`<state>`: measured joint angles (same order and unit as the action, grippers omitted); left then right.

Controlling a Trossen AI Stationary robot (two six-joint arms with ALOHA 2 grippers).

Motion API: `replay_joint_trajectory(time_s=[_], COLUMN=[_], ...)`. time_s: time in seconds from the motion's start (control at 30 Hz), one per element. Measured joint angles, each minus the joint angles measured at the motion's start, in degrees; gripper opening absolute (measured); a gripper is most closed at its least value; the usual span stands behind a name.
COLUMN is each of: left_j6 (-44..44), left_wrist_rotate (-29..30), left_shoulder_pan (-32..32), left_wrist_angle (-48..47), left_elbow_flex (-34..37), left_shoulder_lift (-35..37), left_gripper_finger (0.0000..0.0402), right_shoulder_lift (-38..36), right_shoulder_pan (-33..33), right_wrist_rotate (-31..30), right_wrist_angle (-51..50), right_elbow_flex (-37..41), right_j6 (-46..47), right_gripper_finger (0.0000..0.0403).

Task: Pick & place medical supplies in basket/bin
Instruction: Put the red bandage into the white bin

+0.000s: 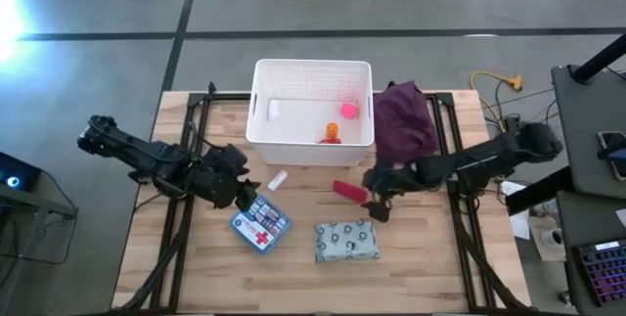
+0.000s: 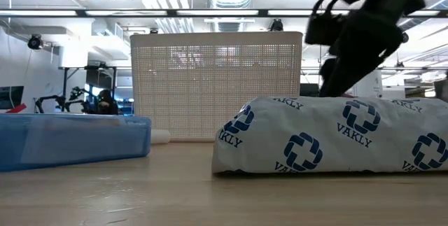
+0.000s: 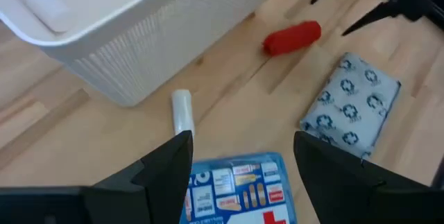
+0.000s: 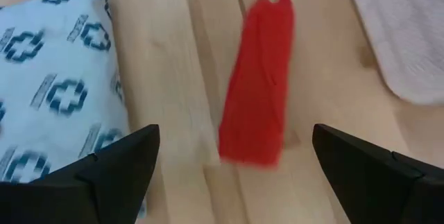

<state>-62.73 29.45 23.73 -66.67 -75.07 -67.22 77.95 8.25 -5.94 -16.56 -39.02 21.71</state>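
The white slotted basket stands at the table's far middle, holding a pink piece, an orange piece and a white piece. On the table lie a small white roll, a blue packet with a red cross, a pale green patterned pouch and a red piece. My left gripper is open above the blue packet. My right gripper is open just right of the red piece, touching nothing.
A dark purple cloth lies right of the basket, behind my right arm. Black frame rails run along both sides of the wooden table. Bare wood shows along the near edge.
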Motion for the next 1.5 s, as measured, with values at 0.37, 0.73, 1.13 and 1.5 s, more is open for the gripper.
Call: replay_joint_trajectory(time_s=[0.37, 0.73, 1.13, 1.5], left_j6=[-0.8, 1.3, 4.7, -3.0], left_wrist_rotate=[-0.7, -1.0, -0.7, -1.4], left_shoulder_pan=[0.2, 0.2, 0.3, 1.0], left_wrist_angle=[-1.0, -3.7, -4.4, -4.9], left_elbow_flex=[0.1, 0.1, 3.0, 6.6], left_shoulder_lift=[0.1, 0.4, 0.3, 0.5], left_gripper_finger=[0.0234, 0.0234, 0.0234, 0.0234], right_shoulder_lift=[16.6, 10.3, -10.6, 14.7], right_shoulder_pan=[-0.1, 0.0, -2.5, -32.5], right_wrist_rotate=[-1.5, 1.2, -22.3, 13.6], right_wrist_angle=[9.7, 6.0, -12.2, -24.3], right_elbow_flex=[-2.3, -2.9, -34.2, -51.9], right_j6=[5.3, 15.7, 9.0, 3.8], right_gripper_finger=[0.0352, 0.0128, 0.0053, 0.0142])
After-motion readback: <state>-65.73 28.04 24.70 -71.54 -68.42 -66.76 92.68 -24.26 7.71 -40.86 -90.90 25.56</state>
